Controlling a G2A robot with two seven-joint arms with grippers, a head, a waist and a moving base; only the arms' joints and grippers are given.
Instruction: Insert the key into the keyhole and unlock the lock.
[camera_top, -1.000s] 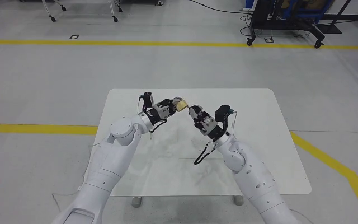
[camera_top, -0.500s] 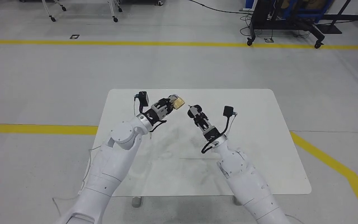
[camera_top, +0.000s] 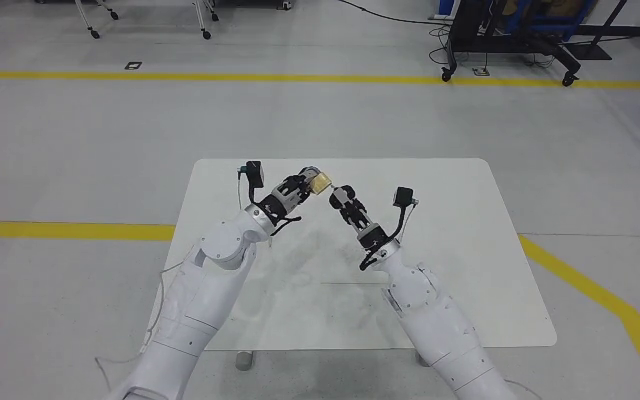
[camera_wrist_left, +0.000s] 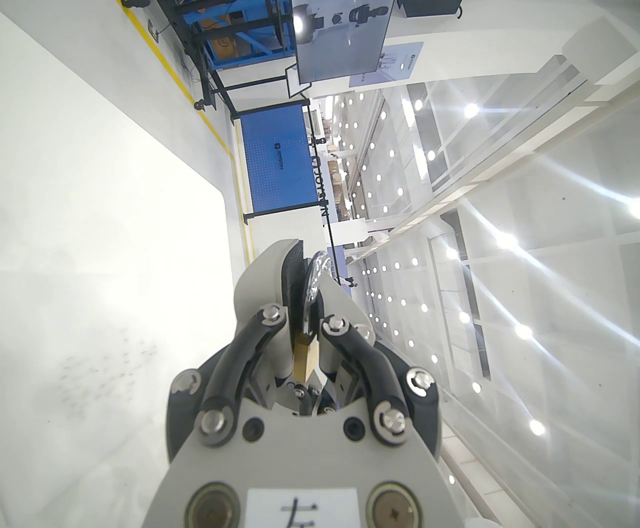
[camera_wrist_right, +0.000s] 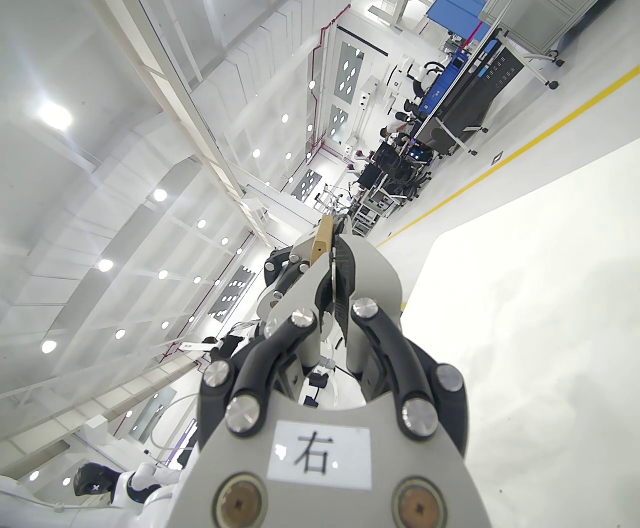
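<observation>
Key (camera_wrist_right: 332, 282) edge-on, tight in right end effector (camera_wrist_right: 336, 251), near brass lock (camera_wrist_right: 322, 237) tight in left end effector (camera_wrist_left: 306, 266)

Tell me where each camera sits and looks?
Top: above the arms, facing down at the table; both arms show.
Left wrist: on that wrist, facing along the left claw, shut on the lock.
Right wrist: on that wrist, facing along the right claw, shut on the key.
Shared: top and right wrist both show the lock.

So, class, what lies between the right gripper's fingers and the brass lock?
Only the key, pinched by the right gripper, pointing at the lock; seen in the right wrist view.
</observation>
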